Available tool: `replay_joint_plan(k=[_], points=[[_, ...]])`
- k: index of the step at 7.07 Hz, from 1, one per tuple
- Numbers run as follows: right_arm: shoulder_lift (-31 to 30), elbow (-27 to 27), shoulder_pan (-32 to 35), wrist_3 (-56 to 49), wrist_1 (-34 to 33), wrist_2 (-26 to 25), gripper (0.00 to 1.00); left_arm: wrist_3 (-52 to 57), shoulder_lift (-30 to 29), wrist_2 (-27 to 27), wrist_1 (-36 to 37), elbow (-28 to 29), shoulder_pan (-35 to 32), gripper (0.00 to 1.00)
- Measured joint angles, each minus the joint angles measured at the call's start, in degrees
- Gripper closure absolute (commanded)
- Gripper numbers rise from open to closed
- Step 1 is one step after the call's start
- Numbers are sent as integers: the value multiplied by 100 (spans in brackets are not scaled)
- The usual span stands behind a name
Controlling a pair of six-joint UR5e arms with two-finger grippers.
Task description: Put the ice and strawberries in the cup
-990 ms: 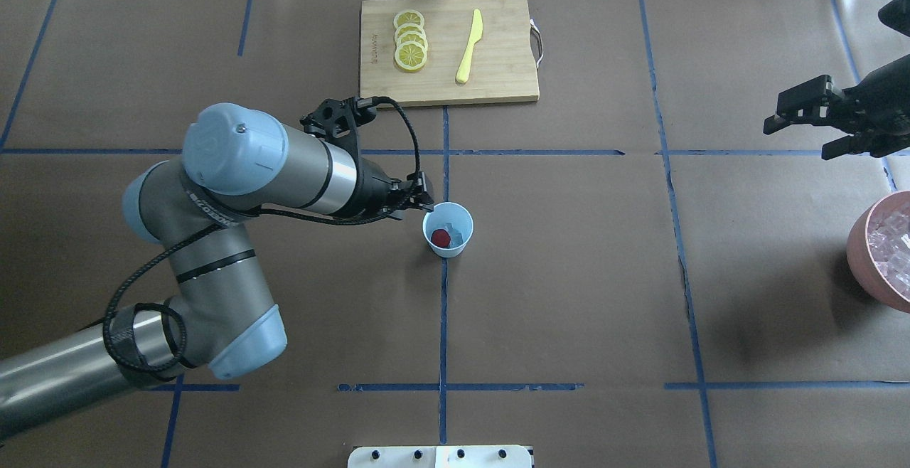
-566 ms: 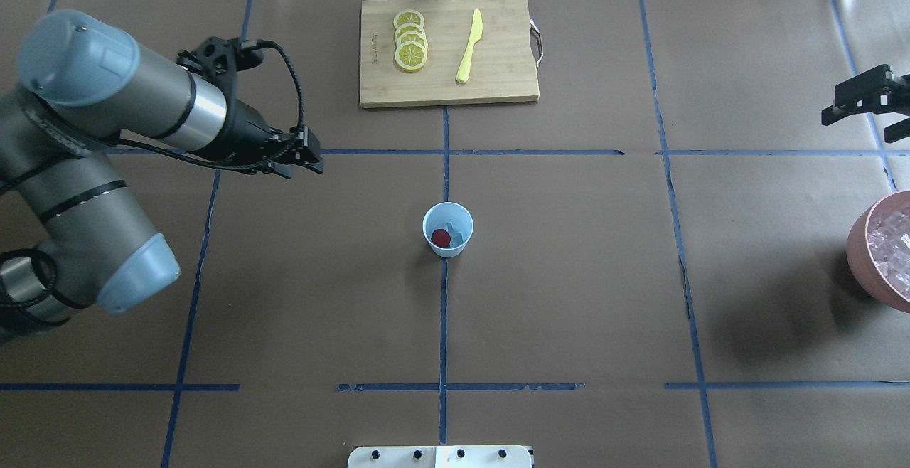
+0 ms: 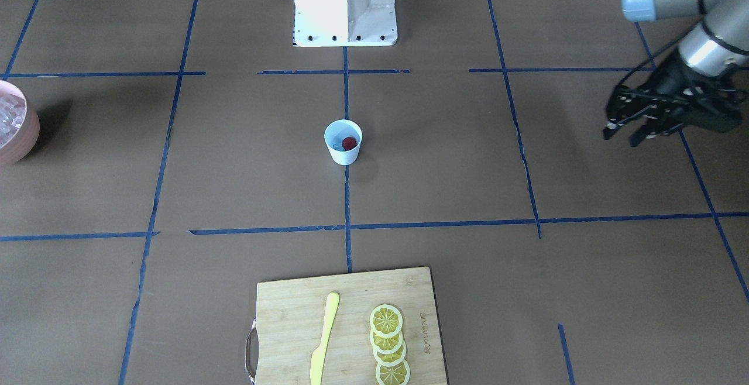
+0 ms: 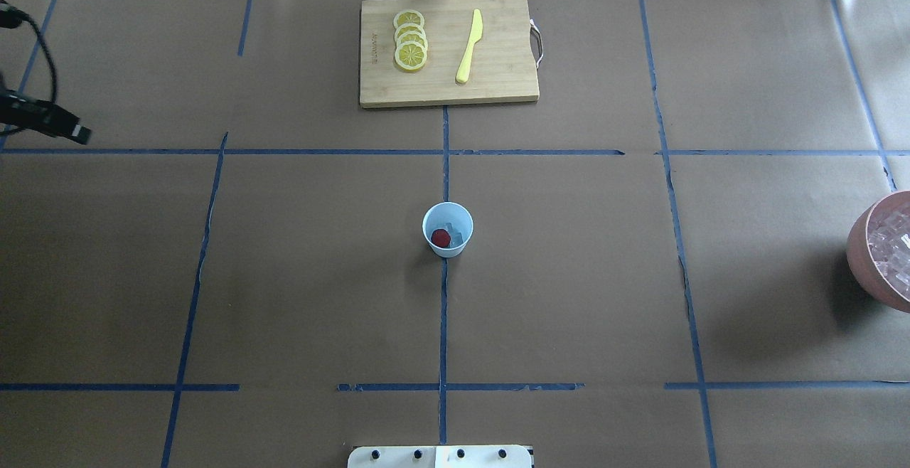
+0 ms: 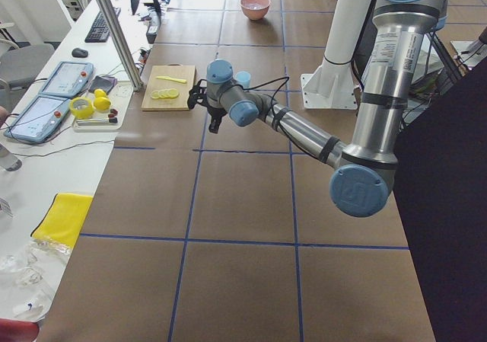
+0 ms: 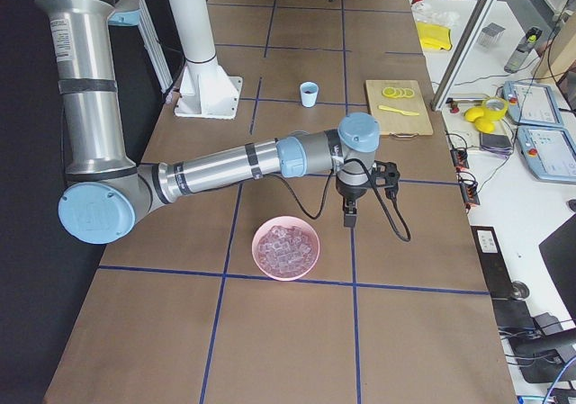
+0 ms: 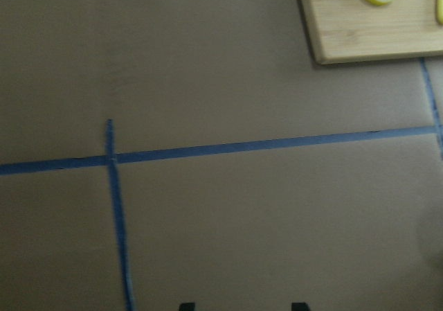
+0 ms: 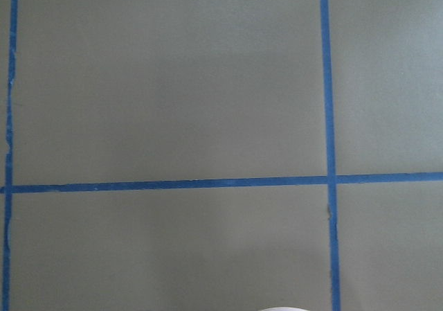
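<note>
The pale blue cup stands at the table's middle, also in the front view. A red strawberry and a translucent ice cube lie inside it. More ice fills the pink bowl at the right edge. My left gripper is open and empty, far off to the cup's left, just inside the overhead view's left edge. My right gripper shows only in the right side view, above the table beside the bowl; I cannot tell if it is open or shut.
A wooden cutting board at the table's far side carries lemon slices and a yellow knife. The pink bowl also shows in the front view. Blue tape lines cross the brown table cover.
My left arm has pulled back from beside the cup to the far left edge of the overhead view. My right gripper has moved right, out of that view. The cup's contents are unchanged.
</note>
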Motion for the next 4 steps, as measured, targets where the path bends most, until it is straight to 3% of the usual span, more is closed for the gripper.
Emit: replay_joint_plan(k=[2,4], points=[[1,-632,518,-1264,-24,94,1,2105,196,-59,1561,0,-1205,45],[-130,-857,823,-2053,-52,111,1,2937,279,-41,2581,297,-1985,0]])
